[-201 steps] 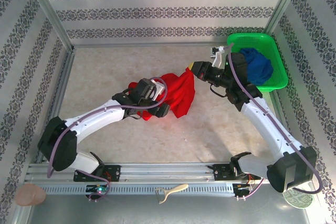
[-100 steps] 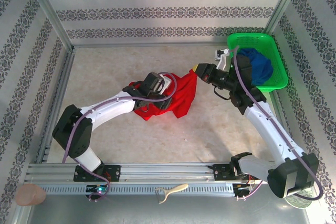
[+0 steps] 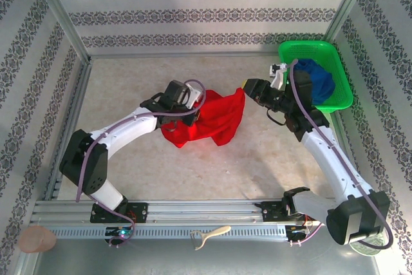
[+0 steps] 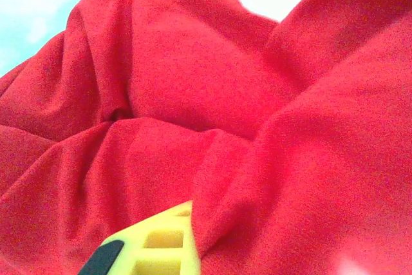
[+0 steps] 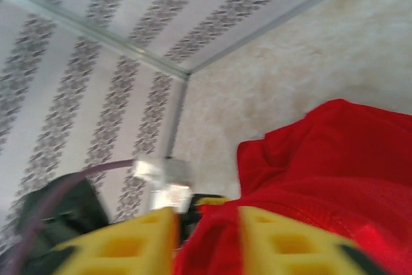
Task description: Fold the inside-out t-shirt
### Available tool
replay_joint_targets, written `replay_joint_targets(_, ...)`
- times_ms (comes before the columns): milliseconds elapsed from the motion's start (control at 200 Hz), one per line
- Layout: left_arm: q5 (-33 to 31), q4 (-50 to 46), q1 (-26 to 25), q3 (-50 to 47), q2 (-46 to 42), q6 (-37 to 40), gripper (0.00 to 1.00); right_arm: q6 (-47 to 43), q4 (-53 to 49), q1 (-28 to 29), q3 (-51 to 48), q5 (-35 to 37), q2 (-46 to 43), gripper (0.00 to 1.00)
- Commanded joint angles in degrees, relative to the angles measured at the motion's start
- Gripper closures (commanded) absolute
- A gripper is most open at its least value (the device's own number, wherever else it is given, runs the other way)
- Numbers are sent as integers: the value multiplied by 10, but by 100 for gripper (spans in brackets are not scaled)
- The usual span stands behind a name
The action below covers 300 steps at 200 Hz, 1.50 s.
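Above tabletop [image 3: 129,75], left hand [image 3: 197,105] holding t-shirt [image 3: 215,120].

Left gripper [image 3: 196,104] tips buried in t-shirt [image 3: 212,120] folds; one yellow finger [image 4: 158,250] pokes out, cut by bottom edge; jaw gap unreadable. Right gripper [image 3: 243,88] fingers [image 5: 129,244] at t-shirt corner blurred, bases cropped.

The left gripper [image 3: 195,99] now sits farther from the near edge than a second ago, and its arm's elbow is swung inward. The right gripper [image 3: 243,87] is drawn back slightly rightward, toward the green basket [image 3: 308,44]. Between them the inside-out t-shirt [image 3: 211,122] is stretched wider along its upper edge, where it hung bunched before.
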Motion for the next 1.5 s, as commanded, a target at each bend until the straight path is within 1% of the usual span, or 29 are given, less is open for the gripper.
replay_joint_targets(0, 147, 6, 18, 50, -48, -80, 100, -58, -101, -12, -7, 69, 53, 35)
replay_joint_targets(40, 186, 18, 17, 59, -55, -108, 100, -77, -130, -10, -1, 75, 58, 33)
replay_joint_targets(95, 225, 44, 18, 65, -62, -150, 100, -90, -140, -2, -6, 79, 46, 33)
replay_joint_targets(165, 268, 91, 19, 60, -72, -207, 100, -91, -143, 14, -15, 80, 4, 32)
replay_joint_targets(235, 294, 138, 19, 48, -79, -253, 100, -100, -163, 40, -12, 89, -36, 32)
replay_joint_targets(310, 303, 159, 18, 40, -86, -282, 100, -114, -172, 78, -11, 95, -77, 32)
replay_joint_targets(455, 291, 117, 20, 51, -91, -281, 100, -121, -156, 179, -8, 142, -121, 33)
replay_joint_targets(555, 284, 109, 23, 56, -88, -292, 100, -102, -120, 238, -4, 172, -102, 37)
replay_joint_targets(655, 296, 130, 27, 56, -80, -315, 100, -73, -67, 272, -13, 174, -61, 41)
replay_joint_targets(709, 309, 147, 29, 55, -75, -327, 100, -64, -36, 283, -20, 180, -36, 42)
replay_joint_targets(804, 329, 167, 29, 56, -65, -341, 100, -46, 21, 283, -29, 181, 12, 43)
replay_joint_targets(854, 342, 177, 29, 56, -61, -345, 100, -45, 40, 281, -27, 195, 36, 44)
replay_joint_targets(1004, 381, 205, 31, 43, -61, -353, 100, -42, 43, 265, -20, 276, 88, 39)
replay_joint_targets(1119, 396, 227, 37, 28, -68, -364, 100, -38, 49, 248, -22, 293, 109, 39)
replay_joint_targets(1249, 405, 263, 49, 5, -76, -384, 100, -46, 67, 238, -31, 270, 100, 40)
replay_joint_targets(1389, 408, 274, 64, -3, -75, -388, 100, -62, 103, 226, -64, 196, 44, 39)
replay_joint_targets(1494, 412, 280, 70, -1, -73, -394, 100, -60, 102, 211, -85, 172, 5, 39)
